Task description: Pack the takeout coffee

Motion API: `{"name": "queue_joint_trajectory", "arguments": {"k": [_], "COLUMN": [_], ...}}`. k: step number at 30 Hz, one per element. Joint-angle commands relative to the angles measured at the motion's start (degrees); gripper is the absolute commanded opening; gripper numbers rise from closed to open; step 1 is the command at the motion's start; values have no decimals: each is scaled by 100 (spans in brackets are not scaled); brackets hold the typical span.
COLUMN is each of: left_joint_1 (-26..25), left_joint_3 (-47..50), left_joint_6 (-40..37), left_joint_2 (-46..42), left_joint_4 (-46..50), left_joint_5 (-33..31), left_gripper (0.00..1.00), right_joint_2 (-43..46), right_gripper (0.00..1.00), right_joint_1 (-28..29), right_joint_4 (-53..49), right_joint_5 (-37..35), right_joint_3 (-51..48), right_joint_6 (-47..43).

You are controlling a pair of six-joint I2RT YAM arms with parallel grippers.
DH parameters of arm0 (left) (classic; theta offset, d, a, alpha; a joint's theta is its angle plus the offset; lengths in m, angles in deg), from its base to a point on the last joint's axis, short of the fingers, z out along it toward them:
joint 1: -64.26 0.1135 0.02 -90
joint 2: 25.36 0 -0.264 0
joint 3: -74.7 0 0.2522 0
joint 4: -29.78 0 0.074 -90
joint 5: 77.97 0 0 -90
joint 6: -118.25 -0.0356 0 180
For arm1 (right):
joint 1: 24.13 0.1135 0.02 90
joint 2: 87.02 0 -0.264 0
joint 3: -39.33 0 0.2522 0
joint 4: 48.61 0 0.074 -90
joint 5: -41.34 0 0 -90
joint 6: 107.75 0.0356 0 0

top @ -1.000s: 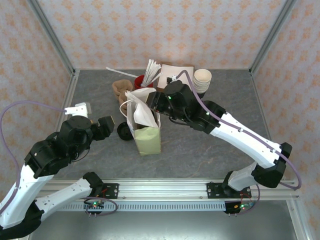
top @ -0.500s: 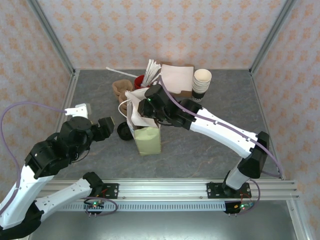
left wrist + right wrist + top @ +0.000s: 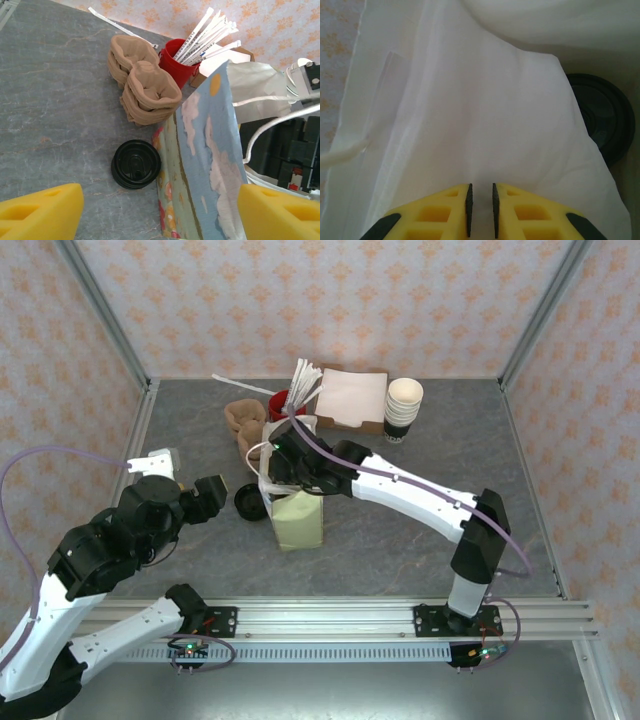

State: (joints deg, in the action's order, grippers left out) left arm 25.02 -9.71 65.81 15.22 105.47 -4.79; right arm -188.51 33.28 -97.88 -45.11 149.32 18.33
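- Right gripper (image 3: pixel 481 200): the yellow fingers are drawn almost together with a thin slit between them. Nothing is seen held in the slit. The fingers point down into the mouth of the paper bag (image 3: pixel 297 518), just above a sheet of white paper (image 3: pixel 485 115).
- Takeout coffee (image 3: pixel 600 117): in the right wrist view its round black lid lies low inside the bag, to the right of the fingers. The white paper partly covers it. The cup body is hidden.
- Left gripper (image 3: pixel 160 210): the two yellow fingertips stand wide apart and hold nothing. It hangs over the tabletop (image 3: pixel 400 530), left of the bag and facing its blue, cloud-printed side.
- Paper bag: it stands upright near the middle of the tabletop, with the right arm reaching over its top from the right.
- Stack of black lids (image 3: pixel 248 502): it rests on the tabletop just beside the bag's left foot, outside the bag.
- Brown pulp carriers (image 3: pixel 142 87): these are nested in a pile behind the lids.
- Red cup (image 3: pixel 175 65): it stands just behind the carriers and holds wrapped straws (image 3: pixel 207 32).
- Flat box (image 3: pixel 352 398) and stack of cream cups (image 3: pixel 403 408): they sit side by side at the far edge, well apart from both grippers.
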Motion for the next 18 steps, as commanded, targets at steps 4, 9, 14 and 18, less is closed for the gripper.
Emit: {"name": "queue_joint_trajectory", "arguments": {"k": [4, 9, 14, 18], "left_joint_1": [48, 48, 48, 49], "left_joint_3": [65, 94, 91, 87], "left_joint_6": [67, 67, 59, -70], "left_joint_2": [-58, -52, -58, -17], "left_joint_4": [-44, -55, -81, -173], "left_joint_5": [-183, -186, -191, -7], "left_gripper": [81, 81, 81, 81], "right_joint_2": [-265, -219, 54, 325], "right_gripper": [19, 19, 23, 31], "right_joint_1": [27, 27, 29, 22], "right_joint_4": [-529, -784, -1001, -1138], "right_joint_5": [-409, -492, -472, -450], "right_joint_3": [350, 594, 1012, 1328], "right_joint_6": [-173, -241, -433, -608]}}
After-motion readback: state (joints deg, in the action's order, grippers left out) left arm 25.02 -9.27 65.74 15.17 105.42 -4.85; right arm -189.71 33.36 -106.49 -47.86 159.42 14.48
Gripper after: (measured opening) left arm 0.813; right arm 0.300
